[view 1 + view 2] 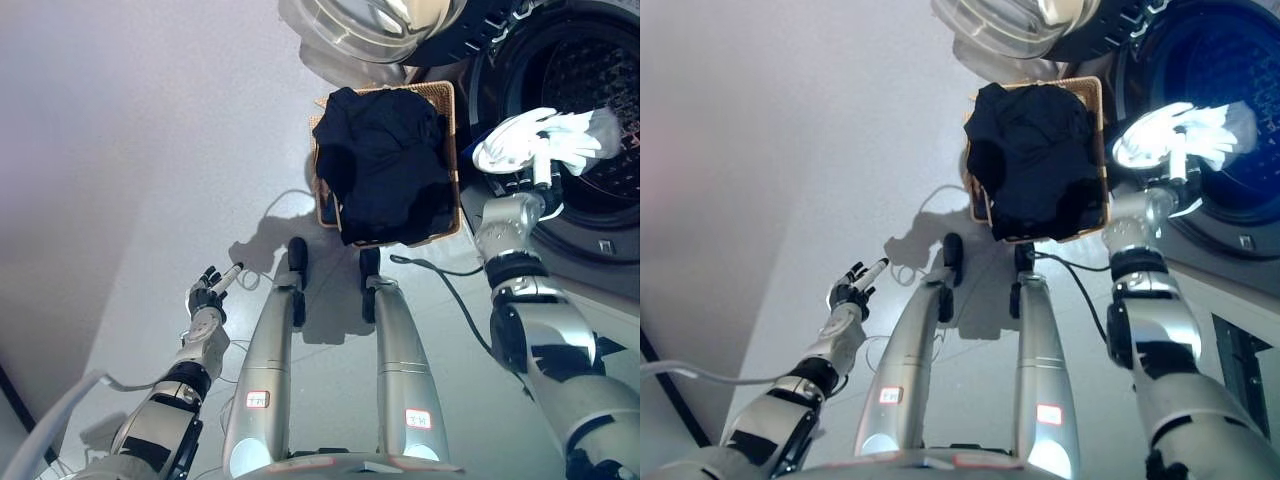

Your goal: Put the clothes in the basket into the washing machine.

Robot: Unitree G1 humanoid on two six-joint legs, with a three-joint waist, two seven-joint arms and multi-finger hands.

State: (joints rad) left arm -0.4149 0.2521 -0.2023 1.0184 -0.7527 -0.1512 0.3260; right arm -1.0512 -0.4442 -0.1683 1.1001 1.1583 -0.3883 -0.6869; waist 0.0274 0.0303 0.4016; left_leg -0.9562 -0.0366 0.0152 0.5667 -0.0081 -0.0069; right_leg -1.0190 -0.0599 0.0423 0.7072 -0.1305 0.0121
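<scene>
A wicker basket [452, 150] stands on the floor in front of the washing machine [600, 70], heaped with dark clothes [385, 165]. My right hand [532, 180] is raised at the edge of the drum opening, shut on a white garment [540, 140] that drapes over it and reaches into the opening. Low on the left, my left hand [210, 295] hangs open over the floor, far from the basket and holding nothing.
The machine's round glass door [380, 25] stands swung open above the basket. The dark perforated drum [1240, 70] shows behind the white garment. Pale floor [120, 150] spreads to the left of the basket.
</scene>
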